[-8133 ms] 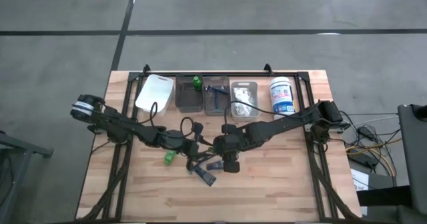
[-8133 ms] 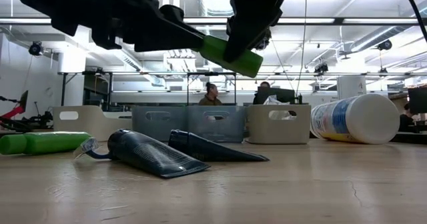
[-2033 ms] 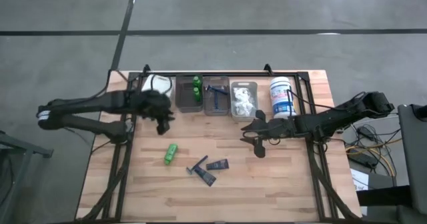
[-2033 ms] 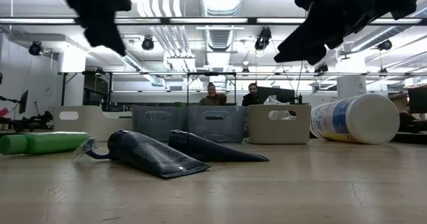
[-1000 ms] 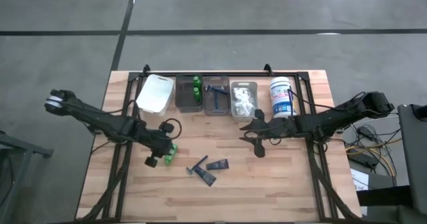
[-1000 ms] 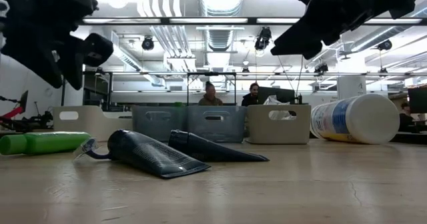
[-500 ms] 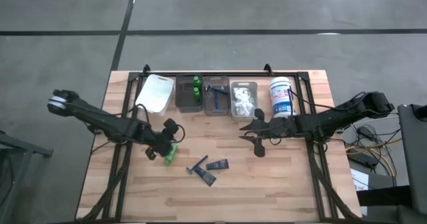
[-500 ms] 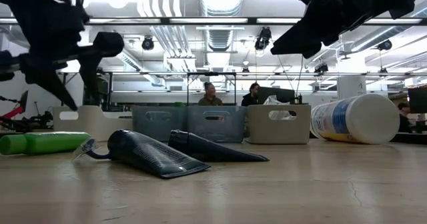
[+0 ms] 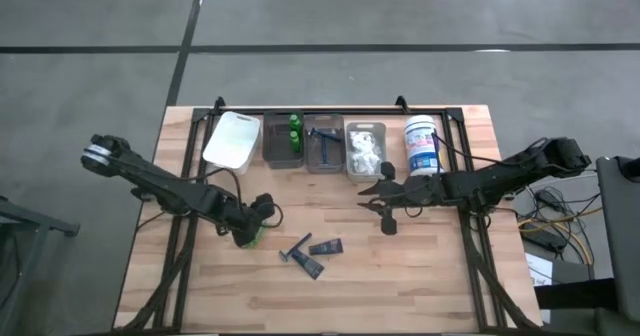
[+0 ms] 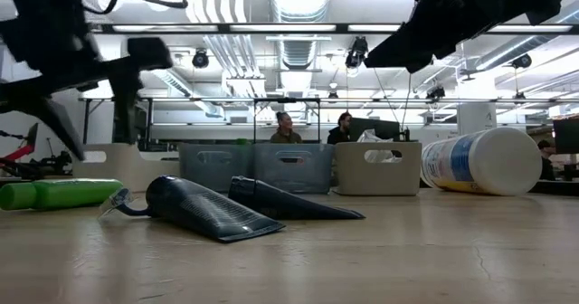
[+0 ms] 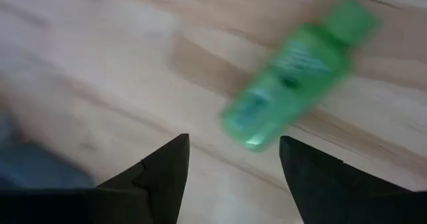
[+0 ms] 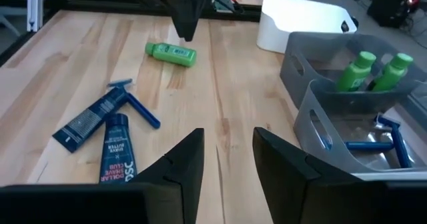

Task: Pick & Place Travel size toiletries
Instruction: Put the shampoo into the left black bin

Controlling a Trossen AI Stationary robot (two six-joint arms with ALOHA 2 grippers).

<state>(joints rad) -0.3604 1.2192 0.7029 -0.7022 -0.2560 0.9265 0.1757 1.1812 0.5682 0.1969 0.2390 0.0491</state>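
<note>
Over the bench's left-centre, I'm hovering the left gripper point(image 9: 252, 226), fingers spread apart, above the green bottle point(image 11: 293, 71) lying flat, long axis diagonal across the gap; right gripper point(image 9: 378, 202) is idling farther off, fingers parted and empty.

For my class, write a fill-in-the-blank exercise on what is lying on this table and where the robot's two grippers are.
1. The left gripper hovers with open fingers over a bottle coloured ____.
2. Two green bottles stand in a bin, so the number of green bottles lying on the bare wood is ____.
3. Two dark tubes lie beside a blue ____.
4. The white tub with the blue label lies on its ____.

Missing words: green; one; razor; side
</note>
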